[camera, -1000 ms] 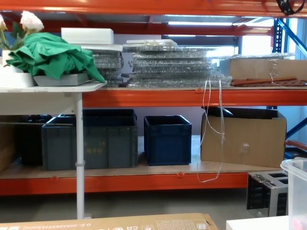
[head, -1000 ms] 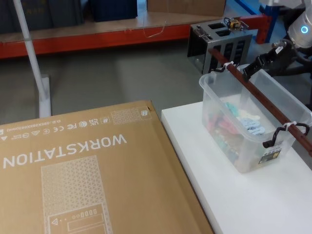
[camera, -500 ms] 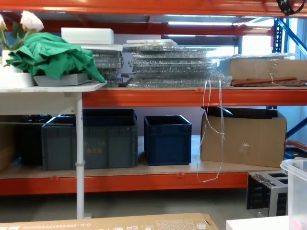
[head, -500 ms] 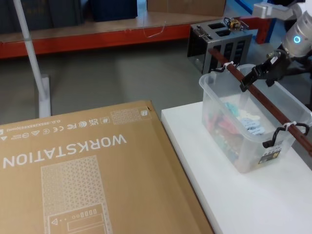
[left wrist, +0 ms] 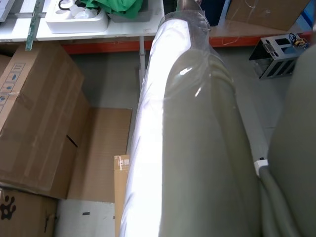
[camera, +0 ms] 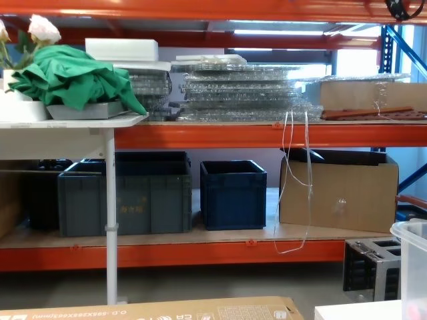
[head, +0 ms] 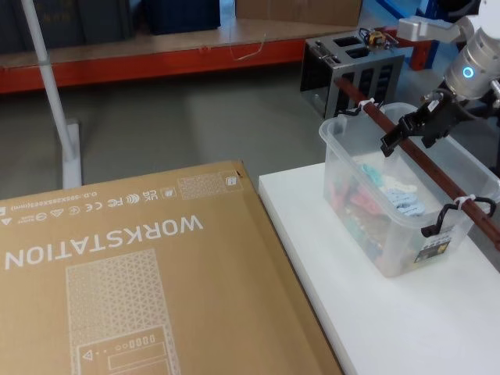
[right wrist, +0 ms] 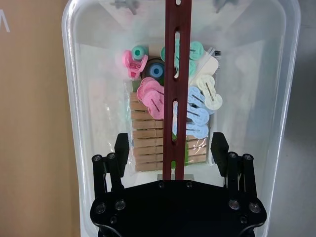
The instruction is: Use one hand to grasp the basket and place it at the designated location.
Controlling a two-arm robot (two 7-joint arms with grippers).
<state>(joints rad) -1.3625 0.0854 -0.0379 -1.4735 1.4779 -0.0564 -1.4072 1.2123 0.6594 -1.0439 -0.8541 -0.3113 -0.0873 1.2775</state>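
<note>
Basket (head: 345, 166) sits on white table (head: 375, 328), right of the cardboard box (head: 117, 273). Right gripper (head: 408, 139) hovers over the reddish-brown handle (head: 437, 173), fingers (right wrist: 121, 148) spread wide either side of it, not touching.

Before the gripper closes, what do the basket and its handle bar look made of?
Basket: clear, glossy plastic by the look; the pegs inside show through its walls. Handle bar: reddish-brown, matte, slotted strip, maybe painted metal or plastic; can't tell. The right gripper straddles it, open.
</note>
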